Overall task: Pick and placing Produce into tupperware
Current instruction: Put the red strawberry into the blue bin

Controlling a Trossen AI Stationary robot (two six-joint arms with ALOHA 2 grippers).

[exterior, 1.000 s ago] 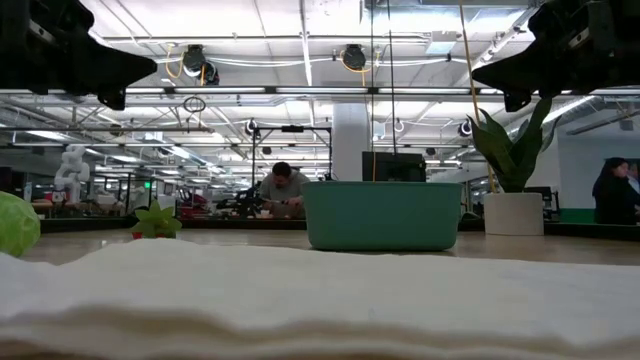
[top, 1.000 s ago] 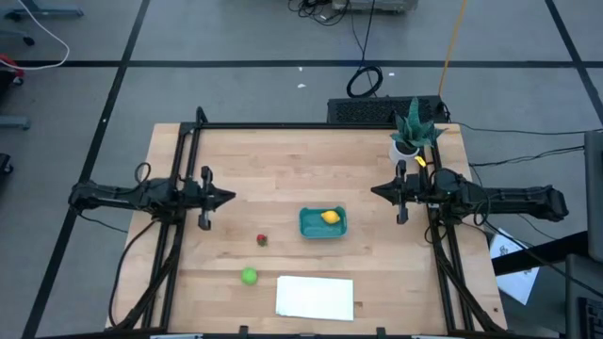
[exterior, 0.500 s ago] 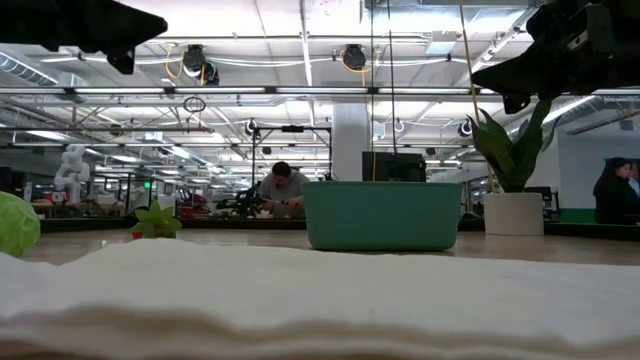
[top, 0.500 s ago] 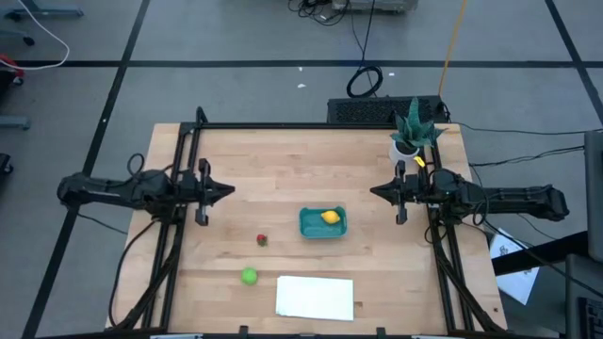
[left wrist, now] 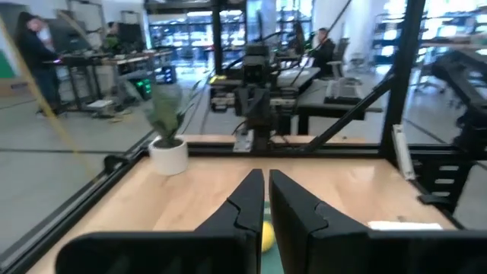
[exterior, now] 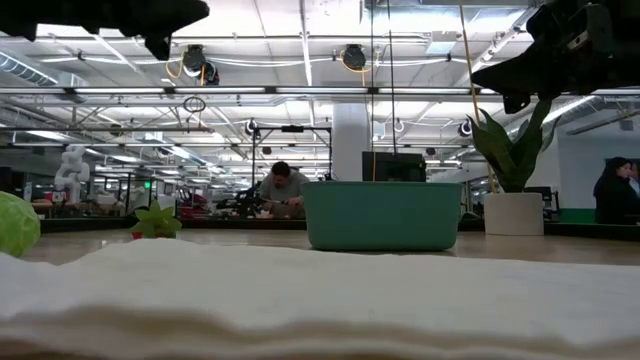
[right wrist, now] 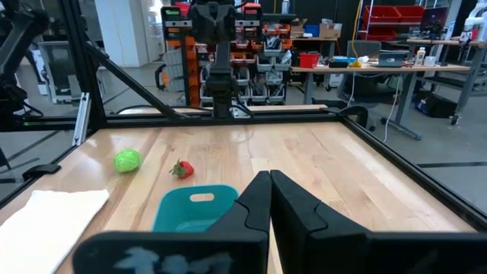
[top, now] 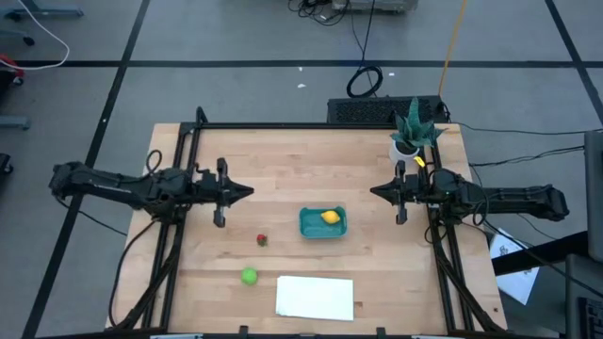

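Observation:
The teal tub (top: 311,226) stands on the table right of centre, and the yellow lemon (top: 330,217) lies inside it. The small red fruit (top: 262,239) lies on the table left of the tub. The green ball (top: 249,276) lies nearer the front edge. My left gripper (top: 247,192) is shut and empty, in the air left of and beyond the tub. My right gripper (top: 374,192) is shut and empty, in the air right of the tub. The right wrist view shows the tub (right wrist: 190,209), the red fruit (right wrist: 181,169) and the ball (right wrist: 127,160).
A flat white sheet (top: 315,298) lies at the front edge, right of the green ball. A potted plant (top: 411,134) stands at the far right corner. Black frame rails run along the table's left, right and far sides. People are in the room beyond.
My left gripper has risen and gone toward the table's right edge, closer to the tub. The fruits and the tub have stayed where they were.

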